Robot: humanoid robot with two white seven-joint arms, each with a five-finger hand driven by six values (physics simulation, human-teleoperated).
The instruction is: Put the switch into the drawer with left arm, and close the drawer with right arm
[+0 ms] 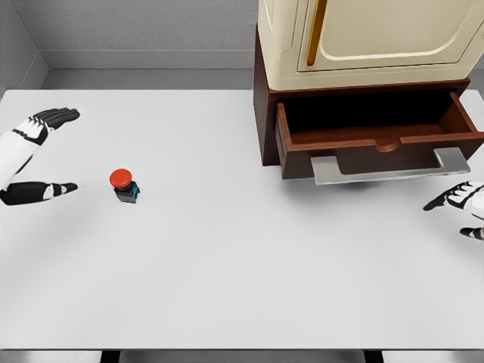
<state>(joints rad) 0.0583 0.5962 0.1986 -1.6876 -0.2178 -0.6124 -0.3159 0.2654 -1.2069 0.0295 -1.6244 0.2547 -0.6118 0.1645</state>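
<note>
White table (pixel 242 257) fills most of the view, with lots of bare room in the middle and front. The switch (pixel 125 184) sits on the left part, far from every edge. Its red button is tipped toward the upper left and its dark body toward the lower right, so its long way slants.

The left hand (pixel 34 155) is near the left edge, just beside the switch but not touching it, fingers spread wide. The right hand (pixel 463 204) is at the right edge, fingers loose, holding nothing. The brown drawer (pixel 378 136) is pulled out, its grey handle (pixel 389 166) near the right hand.
</note>
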